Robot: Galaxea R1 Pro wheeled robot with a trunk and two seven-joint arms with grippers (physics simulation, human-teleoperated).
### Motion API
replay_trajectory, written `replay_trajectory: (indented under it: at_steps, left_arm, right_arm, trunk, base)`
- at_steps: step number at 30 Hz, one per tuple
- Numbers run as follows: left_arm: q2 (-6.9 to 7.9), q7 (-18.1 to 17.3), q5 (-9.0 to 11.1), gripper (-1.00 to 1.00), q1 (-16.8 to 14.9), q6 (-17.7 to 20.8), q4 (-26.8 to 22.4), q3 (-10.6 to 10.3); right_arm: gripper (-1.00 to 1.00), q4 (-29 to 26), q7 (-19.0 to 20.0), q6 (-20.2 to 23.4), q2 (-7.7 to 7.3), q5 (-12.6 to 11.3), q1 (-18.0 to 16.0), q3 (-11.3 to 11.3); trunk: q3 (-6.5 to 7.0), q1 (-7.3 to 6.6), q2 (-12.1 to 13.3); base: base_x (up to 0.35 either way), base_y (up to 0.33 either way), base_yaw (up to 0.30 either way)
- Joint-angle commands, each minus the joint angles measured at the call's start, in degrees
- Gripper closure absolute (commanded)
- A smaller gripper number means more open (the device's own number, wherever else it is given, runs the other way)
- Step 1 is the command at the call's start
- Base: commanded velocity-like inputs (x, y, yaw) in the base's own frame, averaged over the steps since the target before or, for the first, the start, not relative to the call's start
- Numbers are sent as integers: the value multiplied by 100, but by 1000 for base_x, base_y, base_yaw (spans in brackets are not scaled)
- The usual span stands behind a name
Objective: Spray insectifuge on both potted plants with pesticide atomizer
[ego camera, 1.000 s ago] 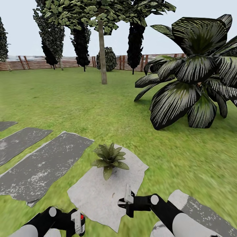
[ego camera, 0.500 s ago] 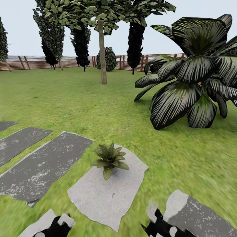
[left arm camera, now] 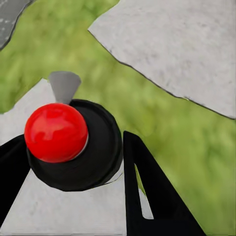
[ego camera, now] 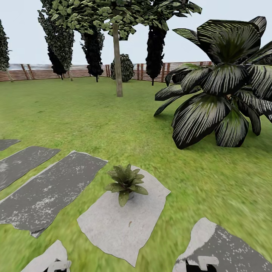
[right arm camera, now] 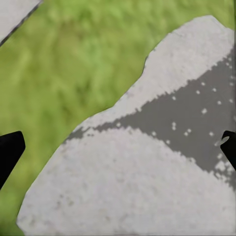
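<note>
Pesticide atomizer (left arm camera: 73, 147) sits in the left gripper (left arm camera: 69, 191), seen from above in the left wrist view: round dark body with a red ball cap and a pale grey nozzle, black fingers (left arm camera: 147, 191) on either side, so the jaws are clamped on it. Under it there's a pale stepping stone (left arm camera: 187, 49), then a grass (left arm camera: 196, 142) strip along its jagged edge. Head view: one potted plant (ego camera: 125, 183), a low rosette, stands on the far part of a light grey stone slab (ego camera: 113, 223), about midway across its width, with bare stone in front of it. Darker stones (ego camera: 49, 189) run off to the left, open lawn (ego camera: 94, 121) behind, a big striped-leaf palm (ego camera: 223, 94) on the right, a tree trunk (ego camera: 118, 56) and the slatted fence (ego camera: 37, 71) way back. Right wrist view: the right gripper (right arm camera: 118, 147) has its black fingertips (right arm camera: 10, 150) at opposite picture edges, jaws wide apart, hanging over a speckled grey stone (right arm camera: 147, 167) whose ragged edge meets grass.
</note>
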Motion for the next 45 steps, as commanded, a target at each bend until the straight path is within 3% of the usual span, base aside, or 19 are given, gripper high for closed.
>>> replay_trajectory:
  at_steps: [1,9,13,45]
  left_arm:
    - [-9,-25,33,100,-3,-15,26,24]
    - [-44,-19,42,100,-2,-19,66,24]
    - [-44,-19,46,100,-2,-23,117,24]
    - [-44,-19,41,100,-2,-25,137,24]
  right_arm:
    - [-100,-8,-34,-2,-2,-30,1,50]
    - [-100,-14,-20,17,41,-36,2,66]
    - [-100,-3,-8,51,204,-33,74,60]
    - [-100,-3,-8,51,208,-33,81,60]
  trunk:
    - [-5,-1,-2]
    - [-5,-1,-2]
    - [-5,-1,-2]
    - [-5,-1,-2]
  base:
    - [0,0,0]
    - [0,0,0]
    - [0,0,0]
    - [0,0,0]
